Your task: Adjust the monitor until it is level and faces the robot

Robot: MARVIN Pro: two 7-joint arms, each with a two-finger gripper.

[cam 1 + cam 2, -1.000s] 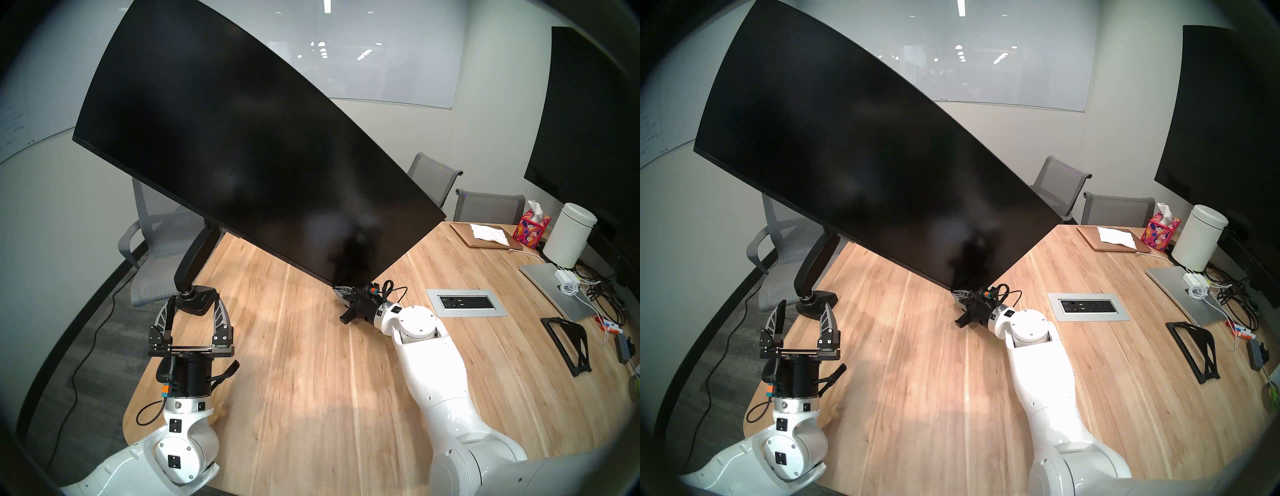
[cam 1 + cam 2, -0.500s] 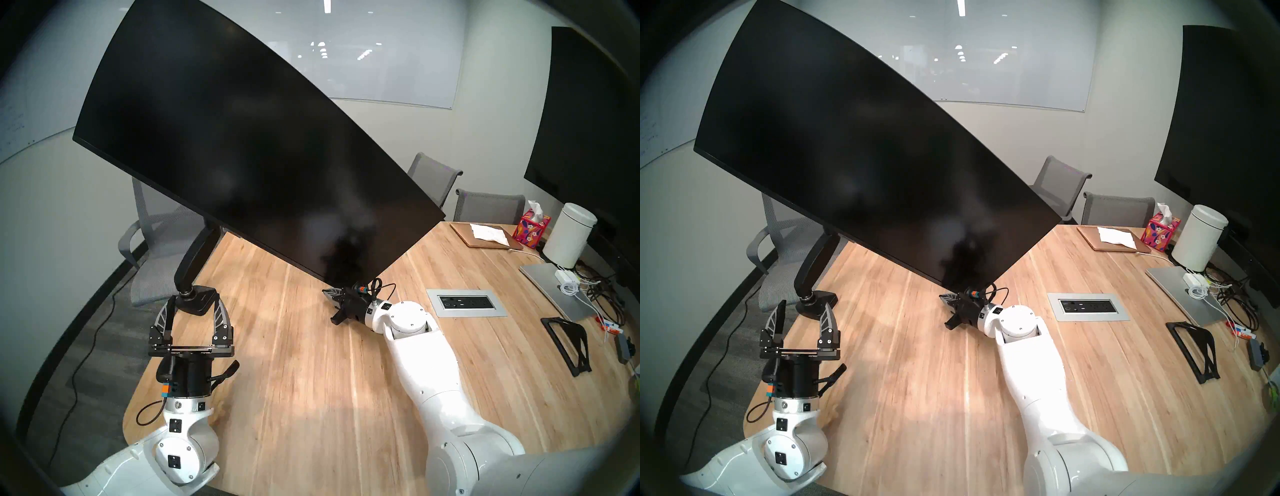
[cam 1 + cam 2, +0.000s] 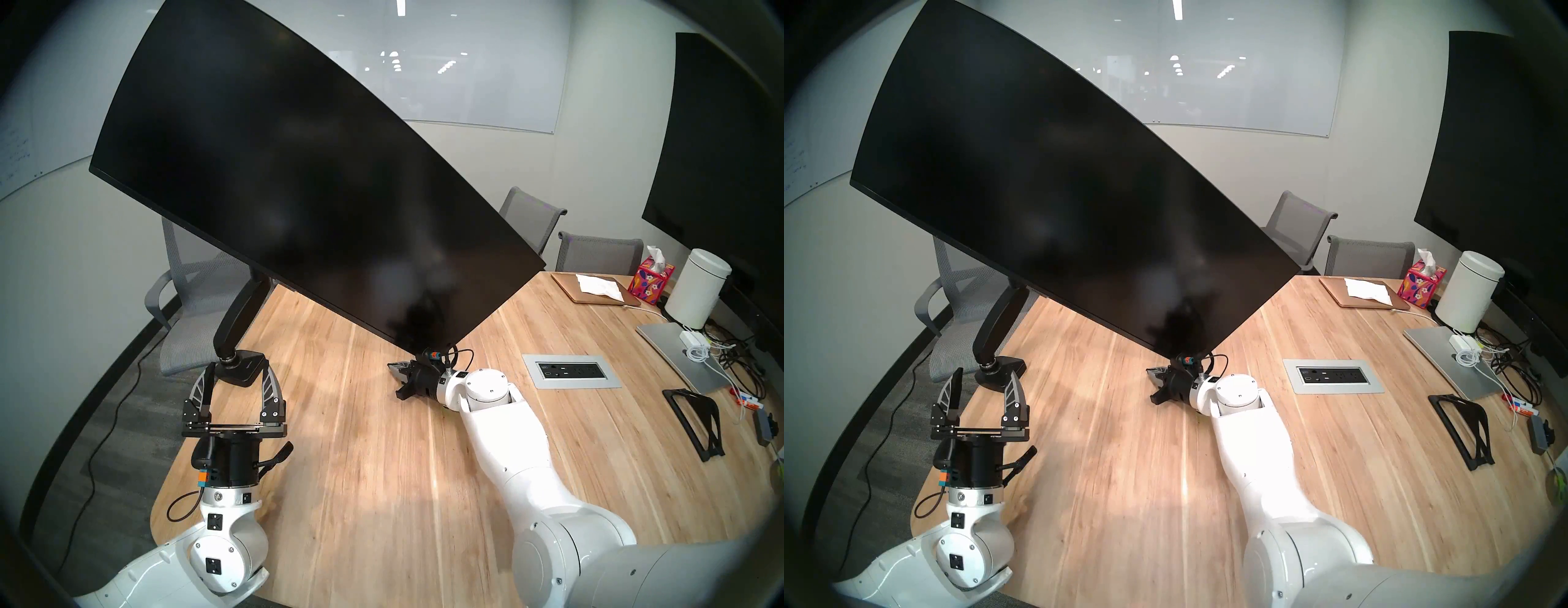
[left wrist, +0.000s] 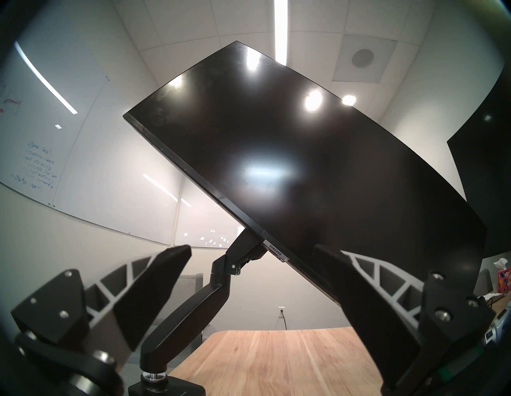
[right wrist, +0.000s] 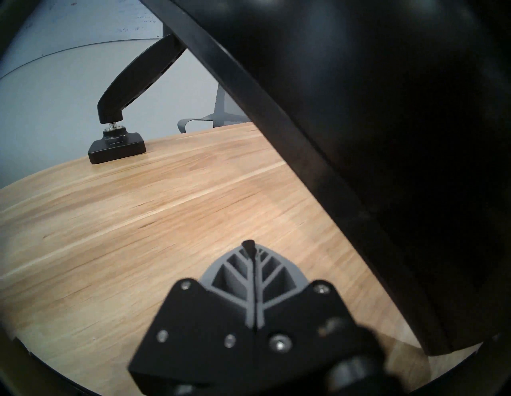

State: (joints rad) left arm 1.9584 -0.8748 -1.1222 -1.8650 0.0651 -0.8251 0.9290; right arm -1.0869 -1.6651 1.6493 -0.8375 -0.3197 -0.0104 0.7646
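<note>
The monitor (image 3: 297, 191) is a wide curved black screen, tilted steeply with its left end high and its right corner low over the wooden table (image 3: 382, 467). It hangs on a black arm (image 3: 237, 322) with a small base (image 3: 244, 368). My left gripper (image 3: 237, 368) is open and empty, fingers pointing up in front of the base; its wrist view shows the screen (image 4: 290, 166) above. My right gripper (image 3: 399, 367) is shut and empty, low over the table just under the monitor's low corner (image 5: 387, 110). Its closed fingertips (image 5: 250, 244) point toward the base (image 5: 116, 149).
A large flat wall screen (image 3: 721, 148) is at the right. A power outlet panel (image 3: 570, 371), a laptop (image 3: 674, 352), a white canister (image 3: 700, 293), a tissue box (image 3: 651, 284), a black stand (image 3: 695, 424) and cables lie on the table's right side. Grey chairs (image 3: 530, 216) stand behind.
My right arm has slid left along the table, its shut gripper passing under the monitor's low corner. The monitor and my left arm have not moved.
</note>
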